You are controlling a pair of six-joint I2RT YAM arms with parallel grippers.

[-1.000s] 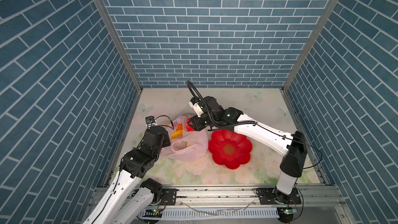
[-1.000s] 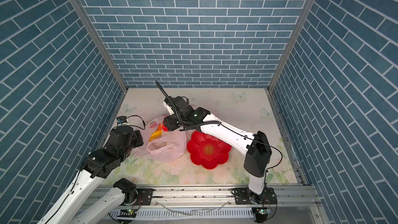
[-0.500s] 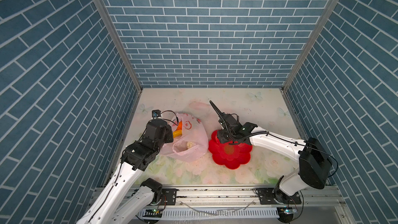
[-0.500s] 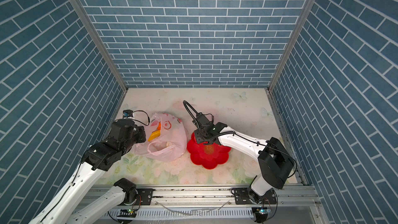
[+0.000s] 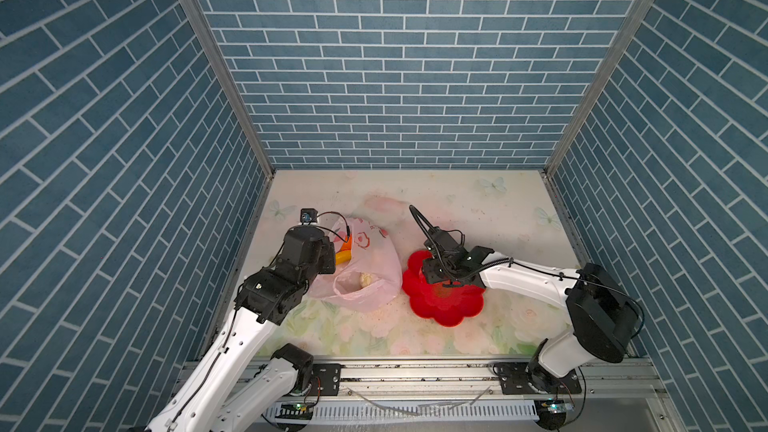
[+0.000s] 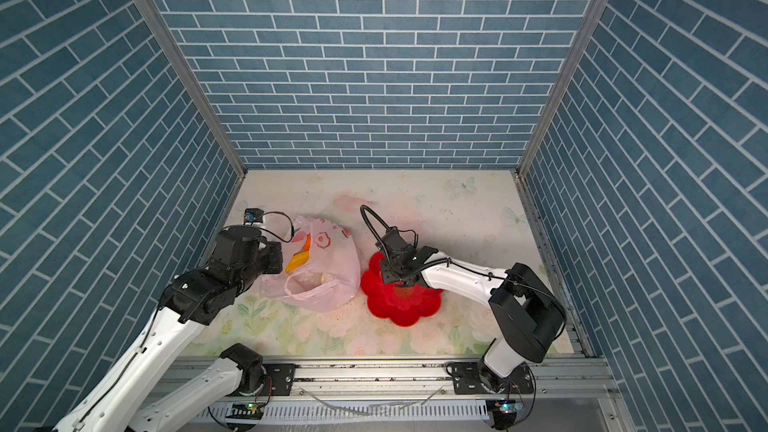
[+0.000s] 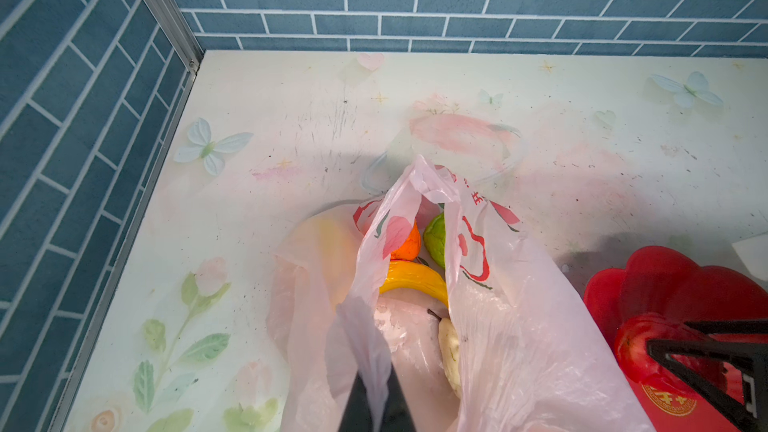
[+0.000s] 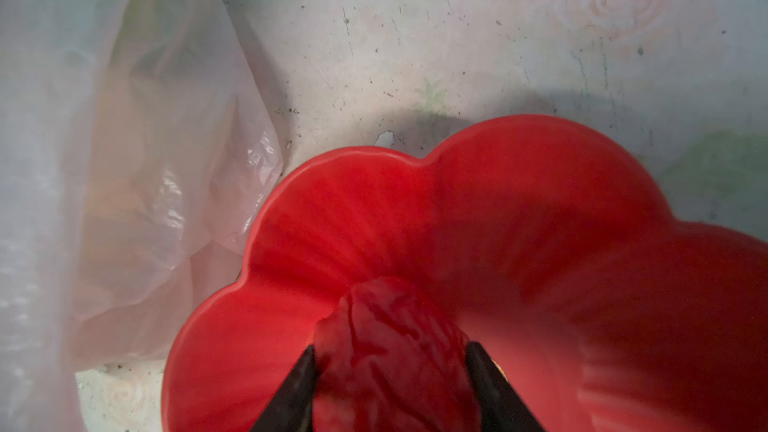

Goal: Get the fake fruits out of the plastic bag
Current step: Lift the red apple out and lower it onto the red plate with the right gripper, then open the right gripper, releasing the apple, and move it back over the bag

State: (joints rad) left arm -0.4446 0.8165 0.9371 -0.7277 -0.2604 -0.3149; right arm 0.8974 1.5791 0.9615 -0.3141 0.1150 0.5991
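The pink plastic bag [image 5: 370,272] [image 6: 334,268] lies left of centre with its mouth held up. My left gripper [image 7: 376,371] is shut on a strip of the bag's rim [image 7: 365,326]. Inside the bag I see a yellow banana [image 7: 415,278], an orange fruit [image 7: 405,243], a green one [image 7: 434,236] and a cream bumpy one [image 7: 451,351]. My right gripper [image 8: 390,355] is shut on a red fruit [image 8: 390,338] [image 7: 636,347], low over the red flower-shaped dish [image 5: 453,311] [image 8: 374,218].
The red dish [image 6: 401,311] stands right beside the bag, almost touching it. Blue brick walls close the floral table [image 5: 457,209] on three sides. A metal rail [image 5: 415,371] runs along the front edge.
My right arm has swung from the bag's mouth to over the red dish, with the red fruit in its jaws. The left gripper has shifted slightly back, still holding the bag's rim.
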